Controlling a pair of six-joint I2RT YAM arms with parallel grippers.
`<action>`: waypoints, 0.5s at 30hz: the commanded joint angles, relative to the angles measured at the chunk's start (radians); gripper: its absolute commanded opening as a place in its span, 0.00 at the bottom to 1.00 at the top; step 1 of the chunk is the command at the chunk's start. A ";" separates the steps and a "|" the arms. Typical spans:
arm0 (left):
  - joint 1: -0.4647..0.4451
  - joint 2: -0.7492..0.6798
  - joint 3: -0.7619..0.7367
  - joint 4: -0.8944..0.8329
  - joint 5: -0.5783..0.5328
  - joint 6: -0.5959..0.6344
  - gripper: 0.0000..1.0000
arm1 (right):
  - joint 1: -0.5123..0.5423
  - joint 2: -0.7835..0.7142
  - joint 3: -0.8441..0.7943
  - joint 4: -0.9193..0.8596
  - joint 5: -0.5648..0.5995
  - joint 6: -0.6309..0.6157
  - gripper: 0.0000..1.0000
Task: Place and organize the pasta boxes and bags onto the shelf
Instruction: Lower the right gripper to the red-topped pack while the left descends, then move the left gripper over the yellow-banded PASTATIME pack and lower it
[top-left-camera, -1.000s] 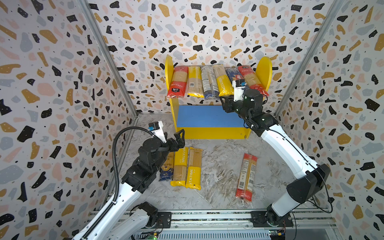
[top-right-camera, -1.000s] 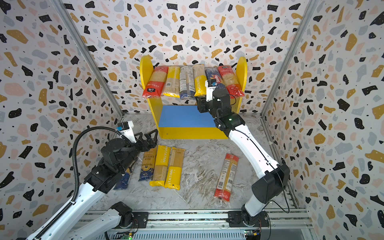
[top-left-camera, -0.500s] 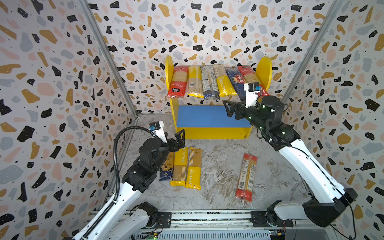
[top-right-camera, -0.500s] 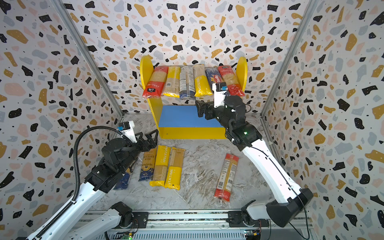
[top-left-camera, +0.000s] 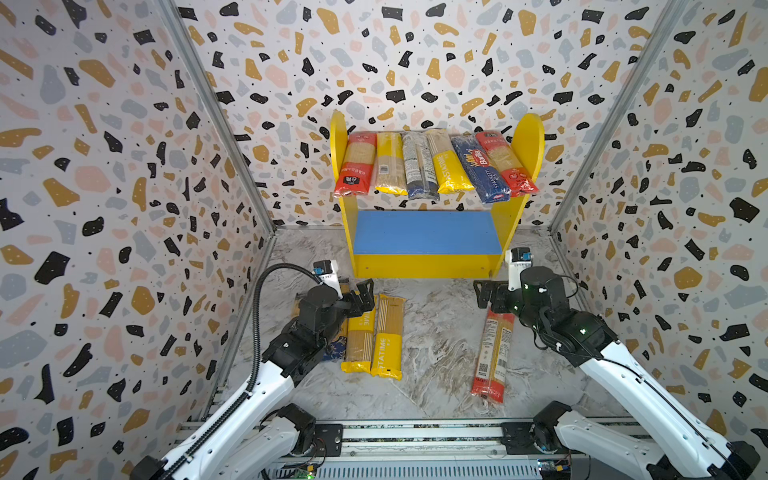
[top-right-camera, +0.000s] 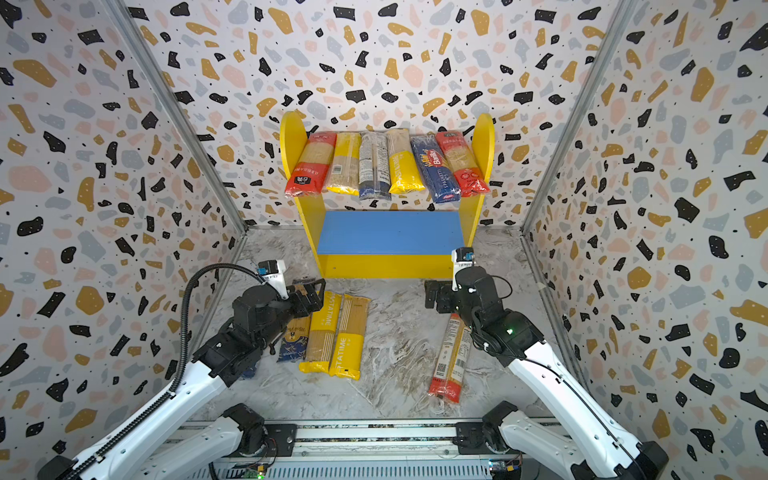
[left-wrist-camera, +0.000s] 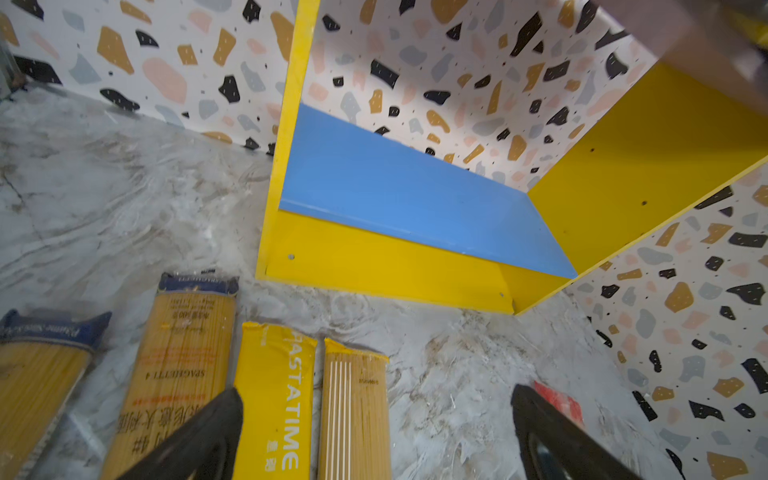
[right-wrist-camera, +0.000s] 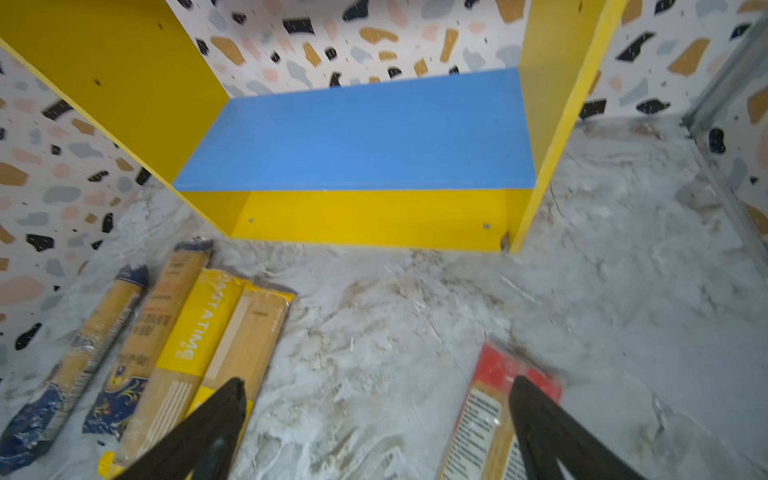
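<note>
Black left end effector (top-left-camera: 368, 296) and right end effector (top-left-camera: 480, 295) cap white, black-jointed arms (top-left-camera: 266, 386), with ribbed cable (top-left-camera: 256, 324) and seemingly green lights (top-left-camera: 584, 331).

Back wall (top-left-camera: 415, 62): at 12 o'clock, white terrazzo print with black, ochre, pink and grey flecks.
Side walls (top-left-camera: 104, 208): at 9 and 3 o'clock, same print.
Corner posts (top-left-camera: 222, 120): grey metal, at 11 and 1 o'clock.
Floor (top-left-camera: 436, 332): grey-white marbled surface.
Light: bright, even.

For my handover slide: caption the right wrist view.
Open right gripper above the floor near a red spaghetti packet, facing the bare blue shelf board.
</note>
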 joint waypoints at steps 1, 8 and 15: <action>-0.045 0.015 -0.036 0.042 -0.047 -0.033 1.00 | 0.006 -0.066 -0.032 -0.045 0.027 0.074 0.99; -0.163 0.136 -0.068 0.033 -0.166 -0.048 1.00 | 0.008 -0.120 -0.100 -0.048 -0.011 0.081 0.99; -0.262 0.271 -0.109 0.033 -0.239 -0.102 0.99 | 0.009 -0.150 -0.126 -0.042 -0.025 0.051 0.99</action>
